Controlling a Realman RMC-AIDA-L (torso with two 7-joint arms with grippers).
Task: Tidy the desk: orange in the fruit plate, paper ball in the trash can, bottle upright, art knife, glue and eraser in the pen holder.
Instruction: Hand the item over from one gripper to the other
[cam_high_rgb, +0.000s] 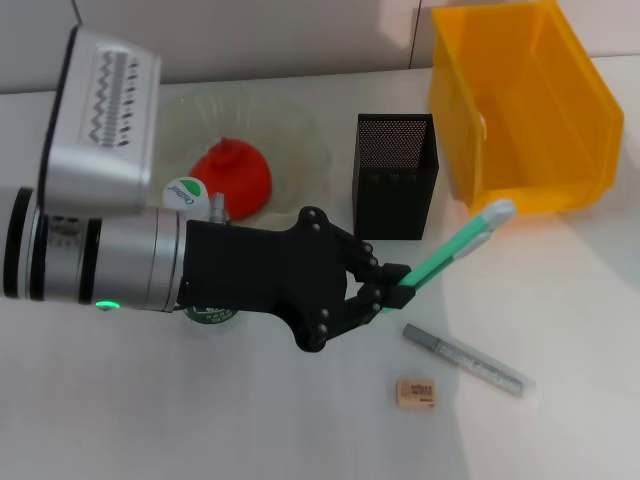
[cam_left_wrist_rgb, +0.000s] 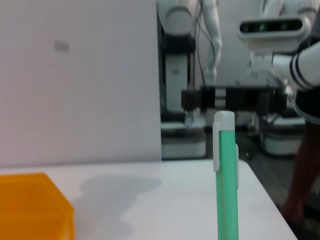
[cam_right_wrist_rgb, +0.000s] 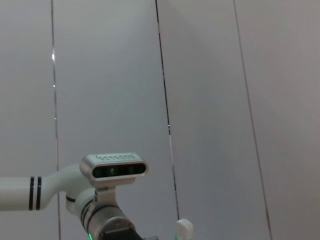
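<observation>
My left gripper (cam_high_rgb: 395, 290) is shut on a green stick with a white clipped cap (cam_high_rgb: 455, 248), probably the glue, and holds it slanted above the table just right of the black mesh pen holder (cam_high_rgb: 395, 175). That stick (cam_left_wrist_rgb: 226, 185) stands close up in the left wrist view. The slim grey art knife (cam_high_rgb: 465, 360) and the beige eraser (cam_high_rgb: 416, 392) lie on the table in front. The orange (cam_high_rgb: 232, 178) sits in the pale-green fruit plate (cam_high_rgb: 305, 130). The bottle (cam_high_rgb: 185, 192) stands upright, mostly hidden behind my left arm. The yellow trash can (cam_high_rgb: 520, 110) is at the back right. The paper ball is out of view.
A corner of the yellow bin (cam_left_wrist_rgb: 30, 205) shows in the left wrist view, with other robots beyond the table's far edge. The right wrist view shows a wall and my left arm's wrist (cam_right_wrist_rgb: 114, 170).
</observation>
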